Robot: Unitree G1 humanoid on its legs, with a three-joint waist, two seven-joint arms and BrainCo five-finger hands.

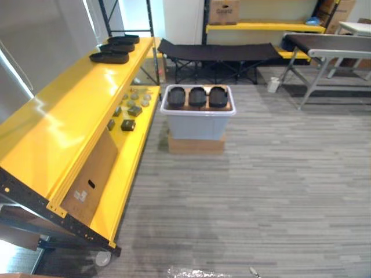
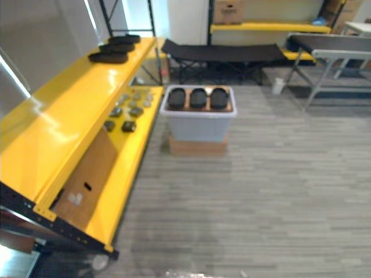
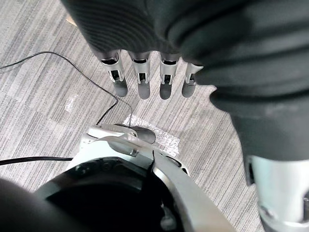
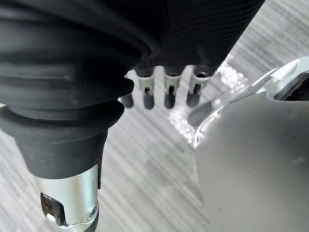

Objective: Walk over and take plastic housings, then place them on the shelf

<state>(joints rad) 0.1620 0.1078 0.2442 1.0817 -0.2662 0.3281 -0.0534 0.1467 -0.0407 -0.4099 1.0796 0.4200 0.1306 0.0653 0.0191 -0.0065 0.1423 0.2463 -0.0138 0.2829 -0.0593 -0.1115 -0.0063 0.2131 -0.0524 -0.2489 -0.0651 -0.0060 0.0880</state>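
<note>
Three black plastic housings (image 1: 197, 96) stand side by side in a grey bin (image 1: 197, 123) on the floor ahead, beside the yellow shelf (image 1: 69, 121). More black housings (image 1: 110, 56) lie in a row at the far end of the shelf's top. My left hand (image 3: 145, 82) hangs over the carpet with straight fingers and holds nothing. My right hand (image 4: 166, 92) also hangs with relaxed, straight fingers, empty.
The bin rests on a flat cardboard box (image 1: 196, 144). Small dark and grey parts (image 1: 128, 110) lie on the shelf's lower level, with a cardboard sheet (image 1: 90, 179) nearer me. A black folding cot (image 1: 217, 53) and a grey table (image 1: 330, 49) stand behind.
</note>
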